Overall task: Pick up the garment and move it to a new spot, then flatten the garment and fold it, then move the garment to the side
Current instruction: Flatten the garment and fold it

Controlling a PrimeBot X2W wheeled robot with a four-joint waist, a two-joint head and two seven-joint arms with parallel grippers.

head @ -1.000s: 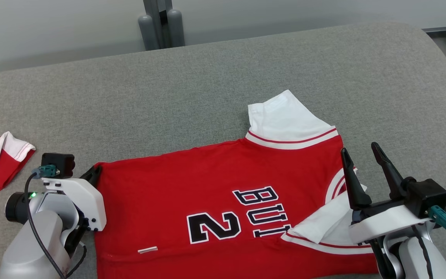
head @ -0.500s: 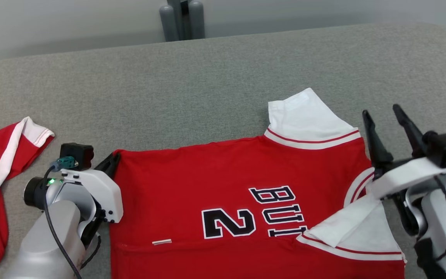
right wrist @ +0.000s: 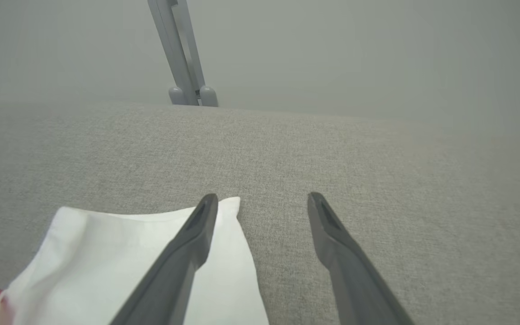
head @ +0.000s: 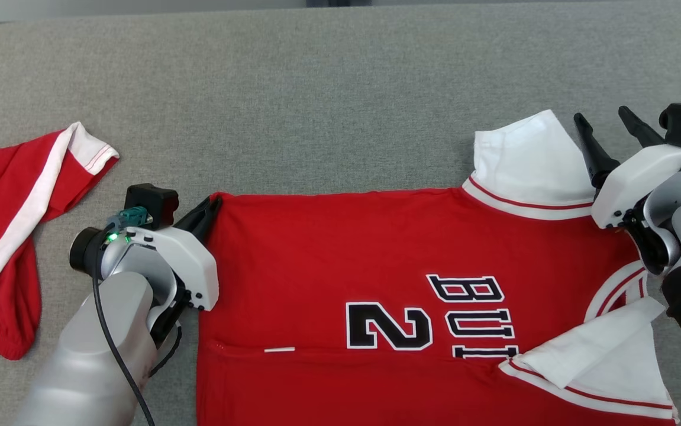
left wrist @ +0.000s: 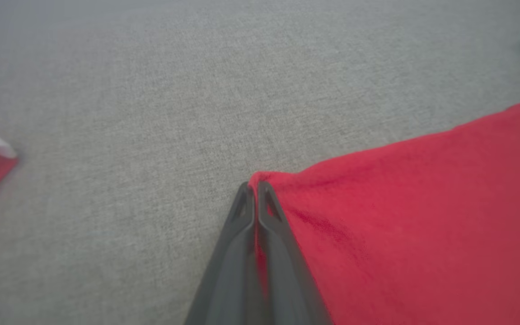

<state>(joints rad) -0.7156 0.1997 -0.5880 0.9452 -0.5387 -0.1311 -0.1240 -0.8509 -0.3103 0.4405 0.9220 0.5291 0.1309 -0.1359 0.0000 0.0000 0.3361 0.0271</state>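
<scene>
The garment [head: 328, 248], a red jersey with black lettering and white sleeves, lies on the grey padded surface [head: 316, 89] with its near side folded over. My left gripper [head: 215, 204] is shut on its far left corner. In the left wrist view the closed fingertips [left wrist: 247, 198] pinch the corner of that red cloth [left wrist: 422, 216]. My right gripper [head: 600, 114] stands open just right of the far white sleeve [head: 523, 154]. In the right wrist view one finger [right wrist: 196, 225] hangs over that sleeve [right wrist: 119, 253] and the other over bare surface, with nothing between them [right wrist: 262, 201].
A second red garment with white stripes [head: 15, 195] lies crumpled at the left edge, apart from the jersey. The near white sleeve [head: 600, 361] is folded over the jersey's right side. A grey post [right wrist: 183, 54] stands behind the surface.
The camera has tilted down and turned, shifting the whole picture. My right gripper moved from beside the neckline out to the far sleeve. The left gripper kept its hold on the corner.
</scene>
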